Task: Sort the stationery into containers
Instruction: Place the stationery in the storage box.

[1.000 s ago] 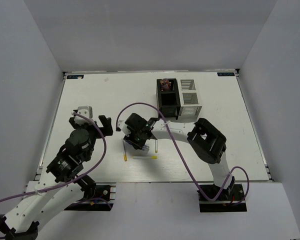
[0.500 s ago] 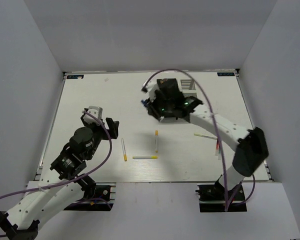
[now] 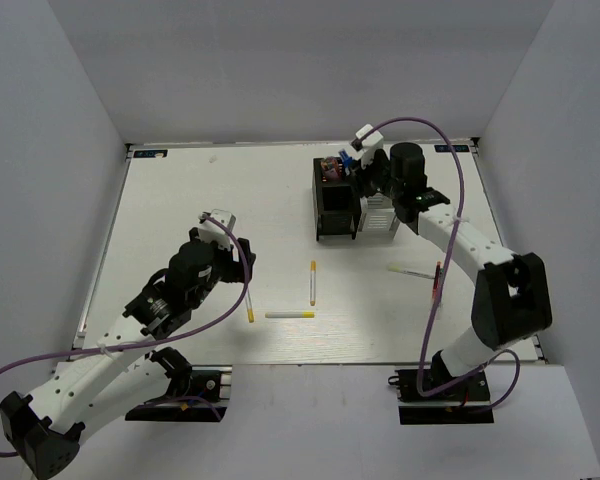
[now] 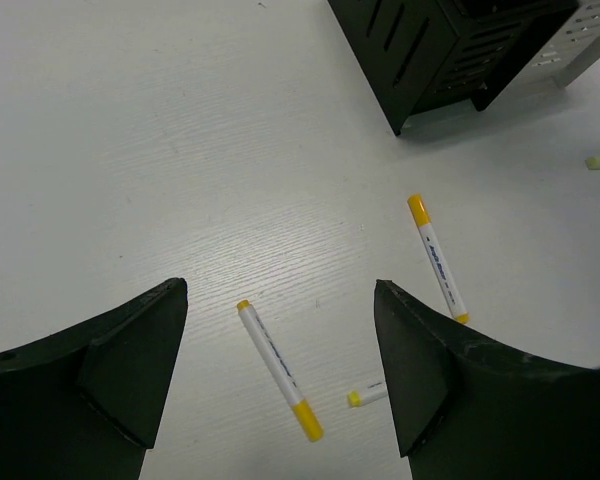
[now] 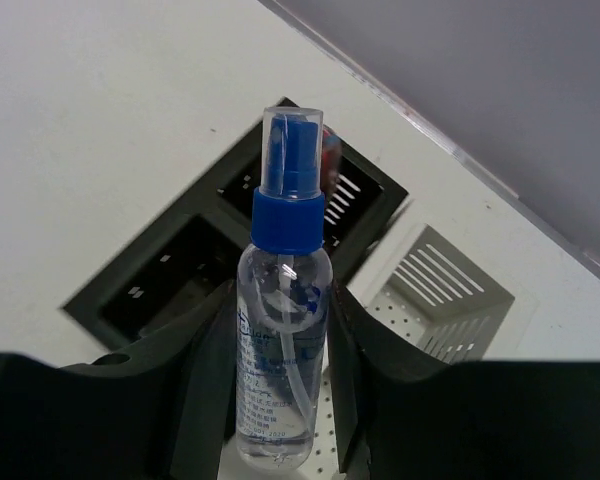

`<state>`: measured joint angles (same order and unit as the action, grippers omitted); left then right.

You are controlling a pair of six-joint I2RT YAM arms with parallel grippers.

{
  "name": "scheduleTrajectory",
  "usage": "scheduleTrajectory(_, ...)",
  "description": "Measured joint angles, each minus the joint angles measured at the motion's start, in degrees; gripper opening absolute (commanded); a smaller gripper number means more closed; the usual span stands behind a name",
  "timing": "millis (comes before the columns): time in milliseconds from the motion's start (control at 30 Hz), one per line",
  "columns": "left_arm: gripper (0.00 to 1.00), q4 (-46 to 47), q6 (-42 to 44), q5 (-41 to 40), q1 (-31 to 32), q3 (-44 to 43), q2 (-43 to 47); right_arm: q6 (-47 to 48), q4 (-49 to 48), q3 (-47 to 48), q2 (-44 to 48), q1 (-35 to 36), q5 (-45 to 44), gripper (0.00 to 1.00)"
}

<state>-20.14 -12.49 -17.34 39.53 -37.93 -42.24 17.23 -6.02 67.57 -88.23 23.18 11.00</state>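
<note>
The right gripper (image 5: 280, 385) has swung from mid-table to the far side, clamped on the bottle (image 5: 280, 300), upright above the black organizer (image 5: 170, 275) and white organizer (image 5: 450, 285); release looks next; the left gripper (image 4: 280, 295), fingers apart, has advanced over one pen (image 4: 276, 372).

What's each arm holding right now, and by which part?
Right gripper holds the blue-capped bottle by its clear body, below the cap. Left gripper holds nothing.

Left arm (image 3: 92, 364) well above the table, jaws spread wide, right arm (image 3: 461, 238) stretched far, jaws clamped
</note>
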Motion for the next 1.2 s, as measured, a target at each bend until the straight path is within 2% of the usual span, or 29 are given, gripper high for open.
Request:
scheduleTrajectory(233, 0.85, 0.00, 0.00, 0.70, 0.00, 0.00, -0.09, 1.07, -7.61, 0.26, -6.58, -6.47, 5.01, 0.00)
scheduleTrajectory(433, 0.85, 0.00, 0.26, 0.92, 0.00, 0.00, -0.13, 1.03, -12.13, 4.22, -9.44, -9.38, 8.68, 0.00)
scheduleTrajectory(767, 0.85, -0.17, 0.48, 0.94, 0.00, 0.00, -1.84, 2.43, -16.72, 10.71, -21.94, -12.44, 13.03, 0.00)
scheduleTrajectory(867, 0.86, -0.50, 0.50, 0.94, 0.00, 0.00, -2.43, 2.56, -16.83, 11.43, -24.11, -13.03, 13.77, 0.15)
scheduleTrajectory(900, 0.88, -0.52, 0.50, 0.94, 0.00, 0.00, -2.71, 2.54, -16.85, 11.43, -24.37, -13.20, 14.08, 0.33)
scheduleTrajectory(1033, 0.94, -0.83, 0.66, 0.94, -0.04, 0.00, -3.78, 2.01, -17.57, 11.45, -24.48, -14.27, 15.54, 0.73)
scheduleTrajectory(1133, 0.95, -1.22, 0.04, 0.81, -0.04, -0.07, -4.70, 1.18, -19.30, 11.02, -23.98, -15.06, 16.22, 0.81)
scheduleTrajectory(1200, 0.95, -2.71, -1.49, -0.04, -0.04, -0.72, -5.99, 0.96, -20.15, 9.60, -22.60, -15.41, 16.41, 0.81)
